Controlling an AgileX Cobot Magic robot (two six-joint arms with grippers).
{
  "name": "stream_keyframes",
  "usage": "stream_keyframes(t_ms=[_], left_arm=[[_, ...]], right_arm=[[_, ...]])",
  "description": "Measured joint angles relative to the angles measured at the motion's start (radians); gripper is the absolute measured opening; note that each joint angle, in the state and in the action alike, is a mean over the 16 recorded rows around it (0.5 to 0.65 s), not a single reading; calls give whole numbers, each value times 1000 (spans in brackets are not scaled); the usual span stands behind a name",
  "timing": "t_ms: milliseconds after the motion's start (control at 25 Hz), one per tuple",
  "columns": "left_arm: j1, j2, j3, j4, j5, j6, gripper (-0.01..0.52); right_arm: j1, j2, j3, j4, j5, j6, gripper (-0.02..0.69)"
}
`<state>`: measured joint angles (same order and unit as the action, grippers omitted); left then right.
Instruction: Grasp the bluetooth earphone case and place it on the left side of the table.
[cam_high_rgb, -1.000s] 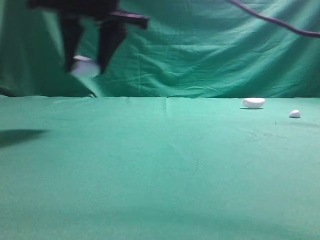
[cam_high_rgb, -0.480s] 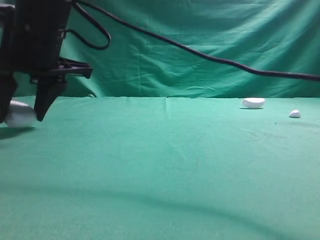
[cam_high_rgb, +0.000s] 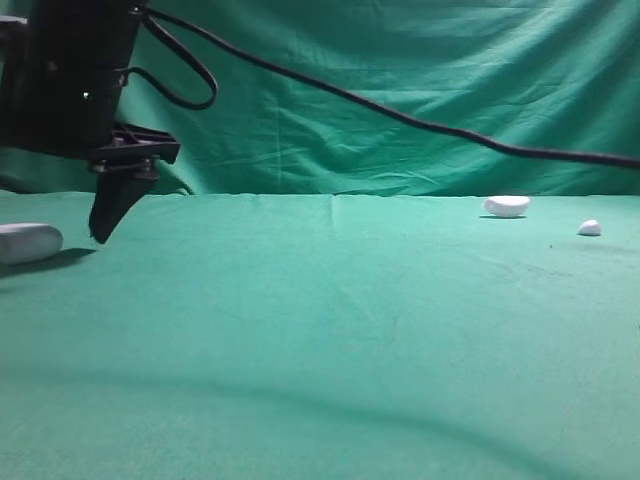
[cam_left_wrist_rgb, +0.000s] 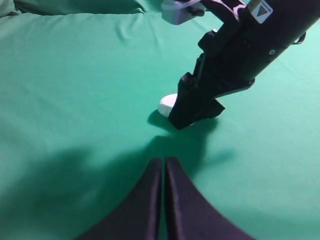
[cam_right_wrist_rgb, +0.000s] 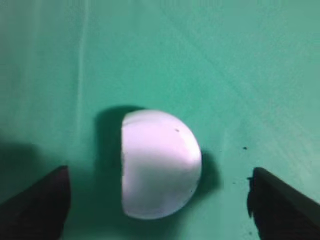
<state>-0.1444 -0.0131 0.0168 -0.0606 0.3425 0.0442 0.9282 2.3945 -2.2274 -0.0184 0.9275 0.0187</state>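
Observation:
The bluetooth earphone case (cam_high_rgb: 28, 243) lies flat on the green table (cam_high_rgb: 330, 330) at its far left edge, white and glossy. My right gripper (cam_right_wrist_rgb: 157, 172) has reached across and hangs over it, open, its dark tips wide on both sides of the case (cam_right_wrist_rgb: 160, 162) and touching neither side. In the exterior view only one of its fingers (cam_high_rgb: 112, 205) shows, just right of the case. My left gripper (cam_left_wrist_rgb: 163, 162) is shut and empty, low over the cloth. From the left wrist, the case (cam_left_wrist_rgb: 167, 104) peeks out beside the right arm (cam_left_wrist_rgb: 235, 55).
A smaller white dome-shaped piece (cam_high_rgb: 507, 206) and a tiny white lump (cam_high_rgb: 590, 228) sit at the back right. A black cable (cam_high_rgb: 400, 115) sags across the green backdrop (cam_high_rgb: 400, 60) from the right arm.
The right gripper carried the case down from high in the air to the table's far left, then opened. The case now lies free on the cloth.

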Motion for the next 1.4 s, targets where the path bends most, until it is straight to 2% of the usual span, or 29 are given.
stream_keyframes(t_ms=[160, 480, 640, 920, 1400], left_arm=[[0, 0, 0, 0, 0, 0, 0], [0, 0, 0, 0, 0, 0, 0], [0, 0, 0, 0, 0, 0, 0], [0, 0, 0, 0, 0, 0, 0], [0, 0, 0, 0, 0, 0, 0]], right_arm=[[-4, -89, 0, -13, 61, 4, 412], [-12, -294, 2, -118, 228, 58, 110], [-17, -396, 28, -180, 289, 90, 20], [-47, -632, 207, -247, 331, 136, 0], [-99, -1226, 812, -246, 240, 176, 0]])
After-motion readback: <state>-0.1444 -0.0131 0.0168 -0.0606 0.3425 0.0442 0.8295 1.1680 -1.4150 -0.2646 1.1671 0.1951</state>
